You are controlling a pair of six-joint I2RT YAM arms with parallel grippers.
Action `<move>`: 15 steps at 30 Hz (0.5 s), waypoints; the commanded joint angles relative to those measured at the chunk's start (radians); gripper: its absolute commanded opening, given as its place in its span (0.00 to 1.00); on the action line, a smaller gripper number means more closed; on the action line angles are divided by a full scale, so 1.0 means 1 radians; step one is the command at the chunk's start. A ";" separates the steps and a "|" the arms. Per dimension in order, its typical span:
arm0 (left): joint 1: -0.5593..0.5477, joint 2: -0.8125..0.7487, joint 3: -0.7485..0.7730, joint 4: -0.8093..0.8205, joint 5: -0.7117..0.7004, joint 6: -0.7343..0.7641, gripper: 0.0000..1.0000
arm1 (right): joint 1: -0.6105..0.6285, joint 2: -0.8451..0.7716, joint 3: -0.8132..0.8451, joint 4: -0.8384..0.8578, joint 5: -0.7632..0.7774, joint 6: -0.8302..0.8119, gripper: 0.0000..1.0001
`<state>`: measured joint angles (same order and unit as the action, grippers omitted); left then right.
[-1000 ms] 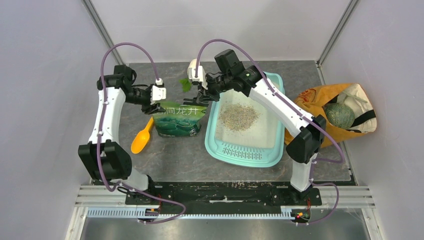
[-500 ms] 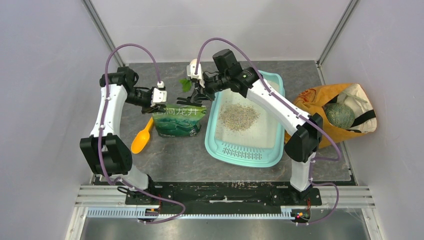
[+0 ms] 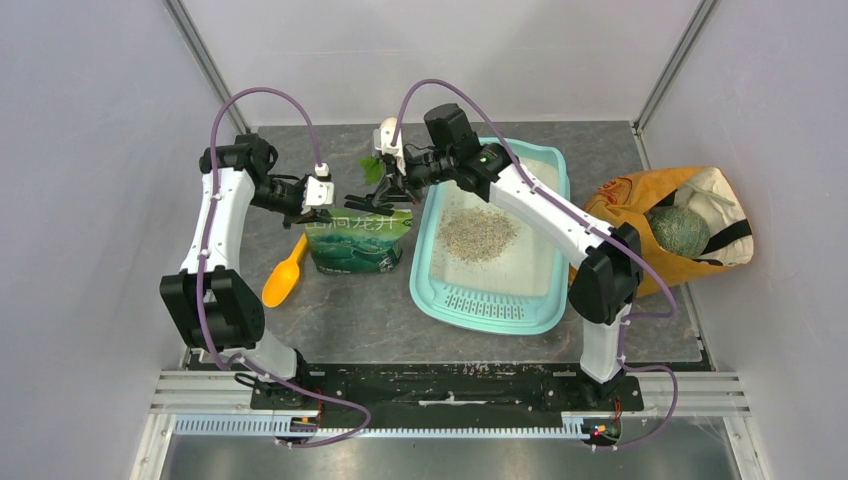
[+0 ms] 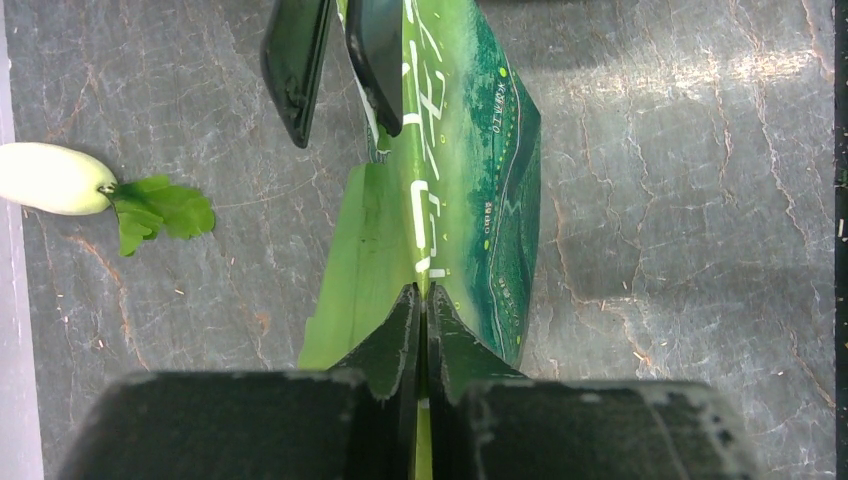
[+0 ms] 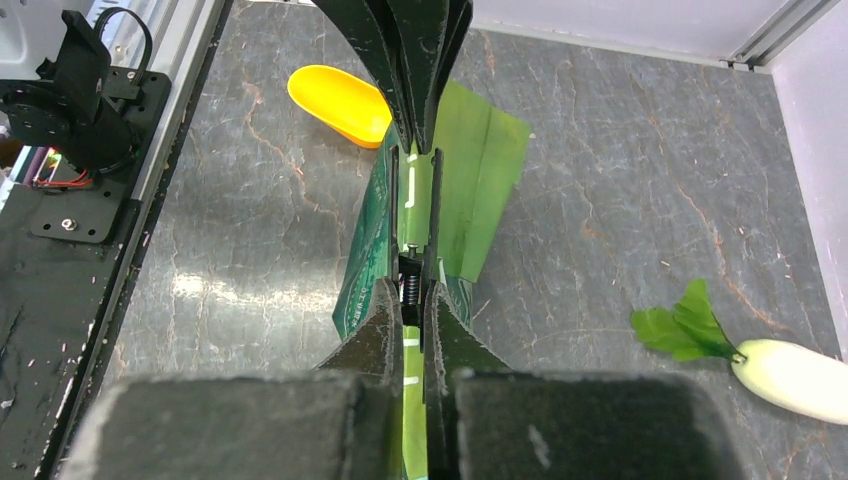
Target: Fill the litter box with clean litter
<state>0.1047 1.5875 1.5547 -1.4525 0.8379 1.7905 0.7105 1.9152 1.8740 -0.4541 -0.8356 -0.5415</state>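
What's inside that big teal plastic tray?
The large teal plastic tray holds a loose pile of beige-grey granules on its white floor. The white robot arm covers part of its far end.

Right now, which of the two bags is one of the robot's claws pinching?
The green printed pouch: the left gripper clamps its top edge, and the right gripper holds a black clip. The orange cloth bag lies untouched at the right.

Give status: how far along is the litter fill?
Done: a small pile of litter sits in the litter box; much of the white basin is bare. In hand: left gripper pinches the green pouch at its top edge and right gripper holds a black clip, beside the box. Left: get the pouch over the box and pour, probably; the orange scoop lies untouched.
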 commanded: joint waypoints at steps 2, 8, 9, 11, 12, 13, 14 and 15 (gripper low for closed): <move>0.000 -0.018 0.022 -0.005 0.013 0.032 0.05 | -0.001 0.014 -0.006 0.075 -0.047 0.029 0.00; -0.001 -0.020 0.024 -0.005 0.017 0.029 0.02 | 0.003 0.024 -0.018 0.086 -0.050 0.040 0.00; -0.001 -0.020 0.026 -0.006 0.017 0.029 0.02 | 0.005 0.024 -0.018 0.087 -0.048 0.040 0.00; -0.002 -0.019 0.028 -0.004 0.018 0.026 0.02 | 0.009 0.023 -0.021 0.092 -0.045 0.039 0.00; -0.001 -0.020 0.028 -0.004 0.020 0.025 0.02 | 0.010 0.026 -0.022 0.095 -0.043 0.038 0.00; -0.002 -0.020 0.028 -0.004 0.020 0.025 0.02 | 0.010 0.028 -0.024 0.096 -0.043 0.035 0.00; -0.002 -0.020 0.029 -0.004 0.018 0.024 0.02 | 0.010 0.032 -0.024 0.095 -0.041 0.033 0.00; -0.002 -0.023 0.028 -0.005 0.017 0.024 0.02 | 0.011 0.036 -0.024 0.096 -0.040 0.031 0.00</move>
<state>0.1043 1.5875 1.5547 -1.4525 0.8375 1.7901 0.7143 1.9419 1.8515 -0.4034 -0.8612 -0.5144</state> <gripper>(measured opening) 0.055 0.037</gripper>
